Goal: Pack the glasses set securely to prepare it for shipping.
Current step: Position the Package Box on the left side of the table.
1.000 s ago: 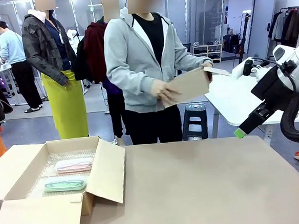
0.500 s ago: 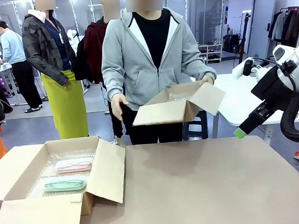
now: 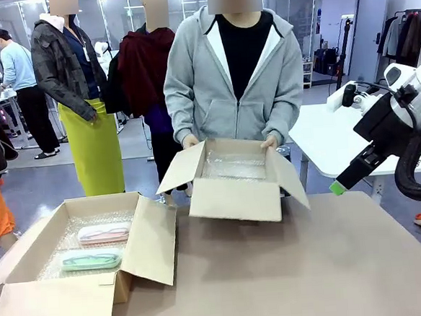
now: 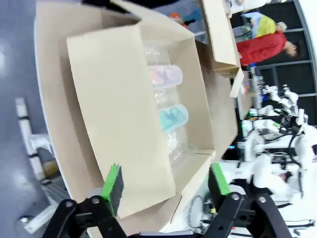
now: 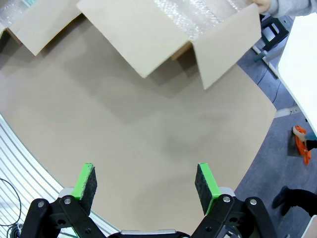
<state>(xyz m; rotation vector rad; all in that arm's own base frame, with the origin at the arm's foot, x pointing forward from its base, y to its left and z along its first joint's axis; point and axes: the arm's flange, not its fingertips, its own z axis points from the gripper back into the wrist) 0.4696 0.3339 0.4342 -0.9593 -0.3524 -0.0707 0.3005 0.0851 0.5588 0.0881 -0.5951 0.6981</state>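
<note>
Standing at the table's far side, a person in a grey hooded jacket holds a second cardboard box (image 3: 234, 189) by its back edge, one hand (image 3: 190, 141) at one rear corner and the other hand (image 3: 270, 141) at the opposite corner. That box is open, its flaps spread, with clear bubble wrap lining the inside; whether its base touches the table (image 3: 290, 268) I cannot tell.

Item one: large cardboard box (image 3: 75, 283), open, on the table's left part, flaps folded outward, bubble wrap on its floor.

Item two: pink case (image 3: 104, 233), lying flat inside that box, toward the far side.

Item three: green case (image 3: 92, 260), lying flat inside the same box, just beside the pink one on the near side, the two roughly parallel and slightly apart. In the left wrist view the pink case (image 4: 166, 77) and green case (image 4: 172, 117) lie side by side on the wrap.

Item four: left gripper (image 4: 166, 181), fingers spread wide with nothing between the green pads, hanging above the large box.

Item five: right gripper (image 5: 147, 182), fingers likewise spread and empty, hanging over bare tabletop with the held box farther off. From the front, the right arm sits raised at the table's right edge.
</note>
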